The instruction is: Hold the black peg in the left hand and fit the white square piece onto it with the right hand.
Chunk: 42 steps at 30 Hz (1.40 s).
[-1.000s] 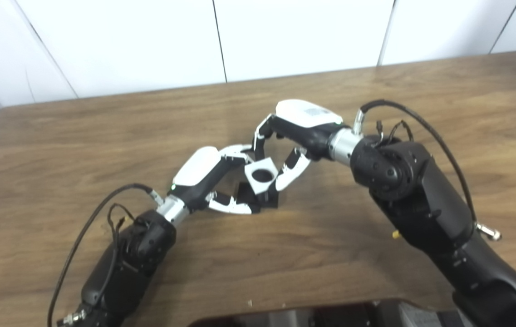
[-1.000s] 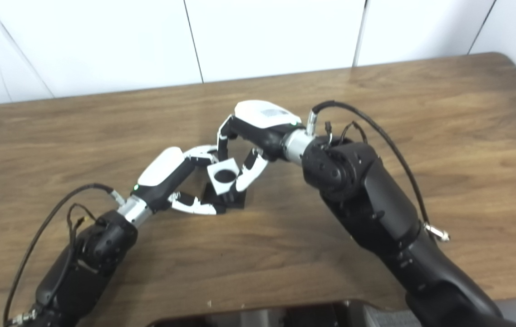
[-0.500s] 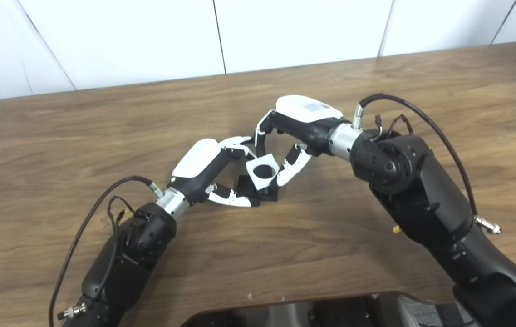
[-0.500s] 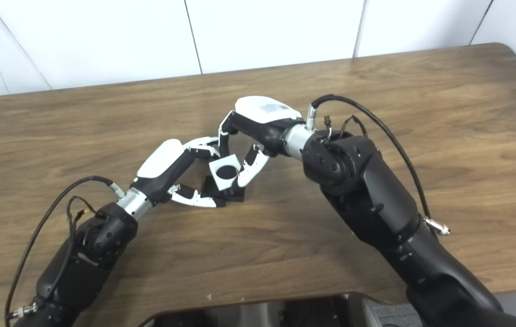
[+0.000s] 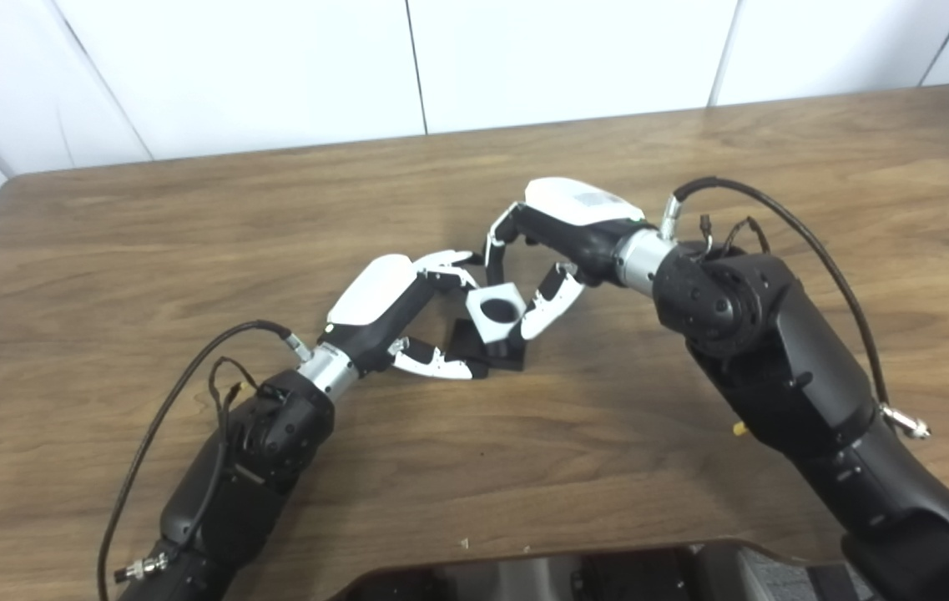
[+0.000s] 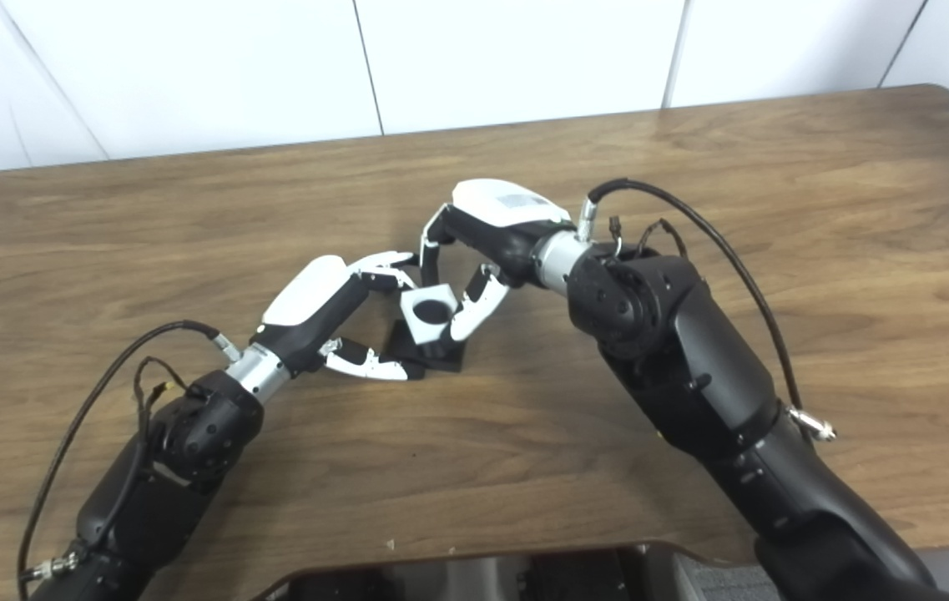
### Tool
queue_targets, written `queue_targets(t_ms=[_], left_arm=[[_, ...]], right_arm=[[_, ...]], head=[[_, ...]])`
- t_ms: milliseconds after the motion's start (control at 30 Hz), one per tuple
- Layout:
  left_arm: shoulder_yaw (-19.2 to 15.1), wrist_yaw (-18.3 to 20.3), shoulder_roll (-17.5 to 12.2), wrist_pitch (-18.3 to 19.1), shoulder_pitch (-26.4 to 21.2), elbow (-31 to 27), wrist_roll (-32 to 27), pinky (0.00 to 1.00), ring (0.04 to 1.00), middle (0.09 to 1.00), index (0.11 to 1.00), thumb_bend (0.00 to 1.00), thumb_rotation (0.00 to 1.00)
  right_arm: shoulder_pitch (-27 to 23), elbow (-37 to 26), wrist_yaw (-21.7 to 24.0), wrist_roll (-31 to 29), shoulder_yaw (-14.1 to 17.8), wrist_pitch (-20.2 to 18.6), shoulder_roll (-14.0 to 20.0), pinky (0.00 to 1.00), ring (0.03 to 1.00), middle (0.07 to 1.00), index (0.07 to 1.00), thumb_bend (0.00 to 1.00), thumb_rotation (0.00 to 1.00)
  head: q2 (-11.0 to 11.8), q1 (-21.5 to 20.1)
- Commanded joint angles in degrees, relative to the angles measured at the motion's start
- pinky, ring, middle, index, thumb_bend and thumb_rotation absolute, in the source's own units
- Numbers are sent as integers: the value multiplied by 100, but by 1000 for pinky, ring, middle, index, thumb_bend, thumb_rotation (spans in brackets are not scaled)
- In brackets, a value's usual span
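Observation:
The black peg piece point(image 5: 497, 357) has a flat square base that rests on the table near the middle. My left hand point(image 5: 395, 313) is shut on it, thumb at its near edge and fingers over its far side. The white square piece point(image 5: 498, 311), with a round hole in its middle, sits tilted over the peg. My right hand point(image 5: 553, 250) is shut on the white piece, fingers on its far left edge and thumb on its right edge. The peg's post is hidden under the white piece. The scene shows the same in the right eye view point(image 6: 432, 310).
The brown wooden table point(image 5: 148, 234) runs to a white panelled wall point(image 5: 274, 75) at the back. Black cables loop off both wrists. A dark part of the robot's body point(image 5: 608, 572) fills the bottom edge.
The camera has shifted a little, so the whole picture moved. The white piece has come lower over the black peg. Both hands keep their hold.

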<state>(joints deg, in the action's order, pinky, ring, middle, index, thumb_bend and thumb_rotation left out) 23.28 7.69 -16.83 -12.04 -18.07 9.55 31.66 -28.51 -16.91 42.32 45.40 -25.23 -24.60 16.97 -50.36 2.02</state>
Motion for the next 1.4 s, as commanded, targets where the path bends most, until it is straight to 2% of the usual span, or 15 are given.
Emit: queue_targets(t_ms=[0,600,633,667,700,733,767,833,900,1033,1233,1300,1367], left_arm=[[168,514,-123,447,225,175,142,781,899,886,560,868,221],[206,520,-113,511,207,159,156,785,900,886,552,864,207],[197,501,-112,489,203,170,142,780,899,885,551,866,207],[192,488,-112,473,198,180,136,770,898,885,548,870,208],[188,480,-112,462,194,188,132,768,898,885,547,871,209],[184,464,-113,441,188,201,129,767,899,885,547,871,210],[182,456,-114,430,184,208,127,764,895,884,545,872,209],[176,472,-114,445,181,203,107,765,894,885,545,870,206],[173,493,-109,470,178,196,93,778,897,889,549,867,199],[169,506,-107,465,170,209,64,786,894,888,549,869,194],[180,539,-124,498,183,148,90,785,892,888,542,862,200],[173,511,-113,470,185,185,79,785,892,887,507,633,117],[174,494,-107,461,187,196,89,784,892,886,494,551,87]], right_arm=[[-206,-53,-169,-26,52,115,-47,767,821,763,480,520,140],[-175,-81,-202,-119,7,80,-156,726,806,756,484,521,149],[-196,-91,-160,-122,-12,112,-112,722,807,764,524,604,200],[-216,-98,-112,-94,-41,130,-63,718,810,785,624,779,308],[-229,-101,-81,-74,-63,140,-28,722,815,807,704,884,377],[-234,-105,-61,-13,-89,135,11,724,818,818,746,938,412],[-235,-106,-55,27,-106,125,32,725,841,881,880,976,489],[-210,-124,-103,81,-109,112,50,727,858,924,962,995,541],[-156,-133,-201,94,-77,120,39,734,872,954,993,1000,575],[-86,-132,-309,123,-41,156,29,735,877,956,1000,1000,603],[-26,-113,-346,81,-2,215,74,751,875,941,995,1000,591],[-17,-121,-340,79,16,227,88,754,874,938,989,1000,584],[-8,-123,-362,67,42,250,100,750,872,936,986,1000,583]], head=[[-1,4],[-9,45],[-7,33],[-6,31],[-6,31],[-13,21],[-11,15],[-17,15],[-19,32],[-22,14],[-24,23],[-35,18],[-33,21]])
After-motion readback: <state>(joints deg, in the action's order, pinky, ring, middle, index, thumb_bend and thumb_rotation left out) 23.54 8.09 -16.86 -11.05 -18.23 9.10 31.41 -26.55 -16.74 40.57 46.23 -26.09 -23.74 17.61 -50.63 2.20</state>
